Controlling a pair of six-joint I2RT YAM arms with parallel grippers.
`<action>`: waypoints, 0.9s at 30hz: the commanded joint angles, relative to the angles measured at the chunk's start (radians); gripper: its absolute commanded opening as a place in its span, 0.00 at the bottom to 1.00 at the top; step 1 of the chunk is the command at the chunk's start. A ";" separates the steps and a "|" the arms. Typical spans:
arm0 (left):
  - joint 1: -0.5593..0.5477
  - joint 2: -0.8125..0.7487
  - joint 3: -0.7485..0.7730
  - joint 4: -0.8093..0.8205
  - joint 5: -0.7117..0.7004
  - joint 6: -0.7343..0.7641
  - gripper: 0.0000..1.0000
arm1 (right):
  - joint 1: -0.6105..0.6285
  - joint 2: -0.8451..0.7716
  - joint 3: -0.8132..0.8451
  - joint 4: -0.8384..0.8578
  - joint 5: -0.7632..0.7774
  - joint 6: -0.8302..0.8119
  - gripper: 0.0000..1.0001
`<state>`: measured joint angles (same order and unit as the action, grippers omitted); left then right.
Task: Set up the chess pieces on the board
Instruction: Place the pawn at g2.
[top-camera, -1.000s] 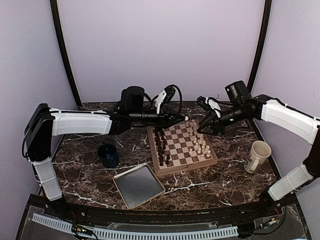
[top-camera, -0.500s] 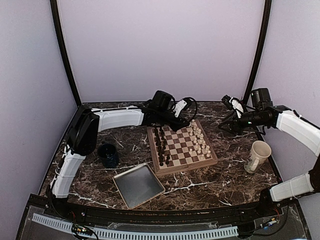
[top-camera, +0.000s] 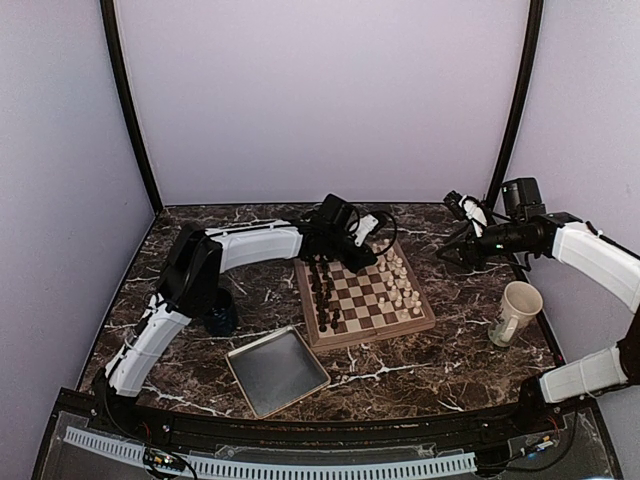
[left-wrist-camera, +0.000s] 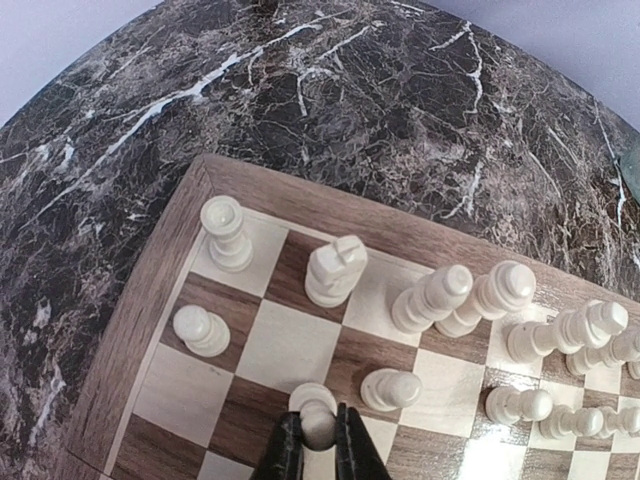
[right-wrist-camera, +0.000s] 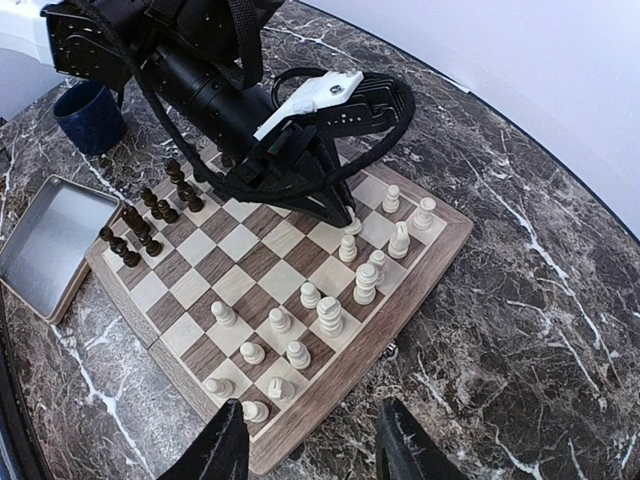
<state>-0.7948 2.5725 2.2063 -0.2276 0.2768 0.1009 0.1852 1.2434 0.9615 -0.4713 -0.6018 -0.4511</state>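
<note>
The board (top-camera: 372, 336) lies mid-table, with cream-white chess pieces (top-camera: 398, 285) on its right half and dark pieces (top-camera: 323, 290) on its left half. My left gripper (top-camera: 374, 255) reaches over the board's far right corner. In the left wrist view the left gripper (left-wrist-camera: 319, 450) is shut on a white pawn (left-wrist-camera: 318, 425), low over the second row, beside other white pieces (left-wrist-camera: 335, 270). I cannot tell whether the pawn touches the board (left-wrist-camera: 150, 300). My right gripper (top-camera: 447, 255) is open and empty, off the board to the right. In its wrist view the right gripper (right-wrist-camera: 312, 455) hovers near the board's edge (right-wrist-camera: 400, 310).
A grey metal tray (top-camera: 277, 370) lies in front of the board on the left. A dark blue cup (top-camera: 215, 310) stands left of the board. A cream mug (top-camera: 517, 312) stands at the right. The left arm spans the board's far side (right-wrist-camera: 230, 100).
My left arm has swung right and in over the board's far right corner. My right gripper has pulled back off the board to the right and then stayed still.
</note>
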 joint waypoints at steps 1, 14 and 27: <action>-0.001 0.016 0.051 -0.015 -0.029 0.003 0.06 | -0.006 0.008 -0.010 0.017 -0.026 -0.006 0.44; -0.001 0.073 0.128 -0.006 -0.036 -0.013 0.06 | -0.006 0.025 -0.010 0.011 -0.040 -0.017 0.44; -0.001 0.070 0.125 -0.006 -0.047 -0.030 0.21 | -0.006 0.028 -0.007 0.005 -0.046 -0.018 0.44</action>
<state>-0.7948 2.6442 2.3112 -0.2180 0.2432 0.0856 0.1852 1.2652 0.9607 -0.4721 -0.6319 -0.4625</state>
